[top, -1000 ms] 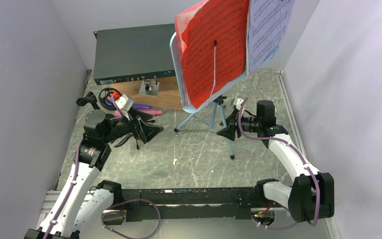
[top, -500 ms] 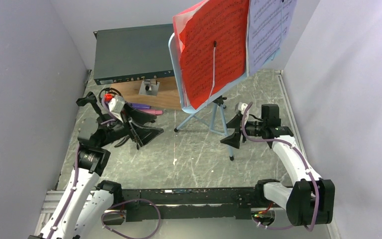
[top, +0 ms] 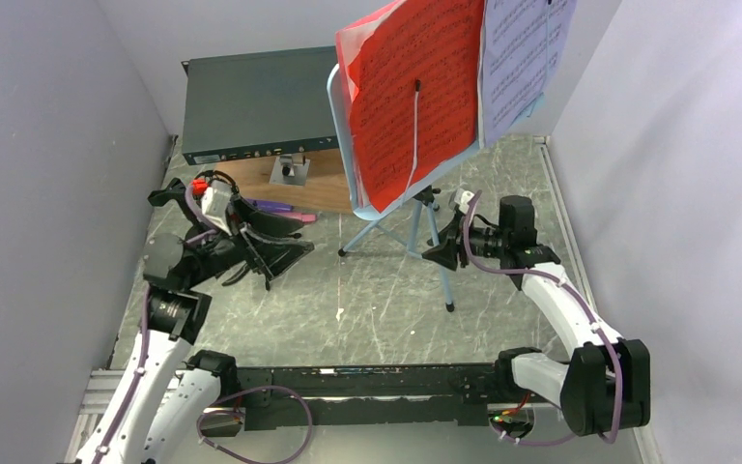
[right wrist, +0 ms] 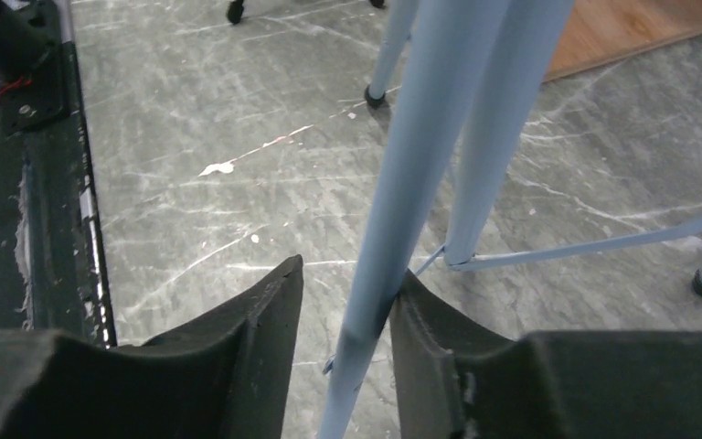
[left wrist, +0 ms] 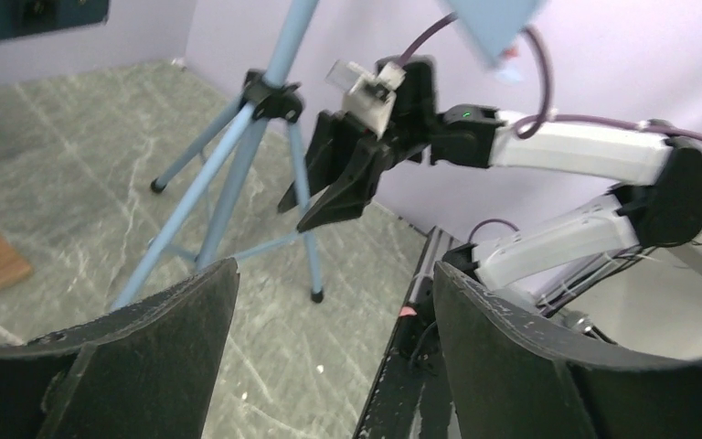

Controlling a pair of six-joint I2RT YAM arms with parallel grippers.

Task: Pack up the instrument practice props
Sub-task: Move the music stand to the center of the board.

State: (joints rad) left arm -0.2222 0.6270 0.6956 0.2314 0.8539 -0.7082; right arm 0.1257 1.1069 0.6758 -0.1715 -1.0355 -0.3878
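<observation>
The light-blue music tripod (top: 415,227) stands mid-table, its desk (top: 340,106) holding a red sheet (top: 411,87) and a lavender sheet (top: 522,58). My right gripper (top: 442,253) is open around the tripod's near leg (right wrist: 420,165). The leg touches one finger and a gap remains at the other (right wrist: 352,274). My left gripper (top: 282,253) is open and empty, raised above the table left of the tripod (left wrist: 334,274). Purple (top: 272,206) and pink (top: 297,218) microphones lie behind it. A black mic holder (top: 167,196) stands at the far left.
A dark green rack box (top: 256,101) sits at the back left, with a wooden board (top: 324,188) in front of it. Thin black legs (top: 239,275) show under my left gripper. Walls close in on both sides. The arms' black base rail (top: 367,377) runs along the near edge.
My left wrist has lifted. My right gripper dipped toward the near side, then came back up against the tripod leg.
</observation>
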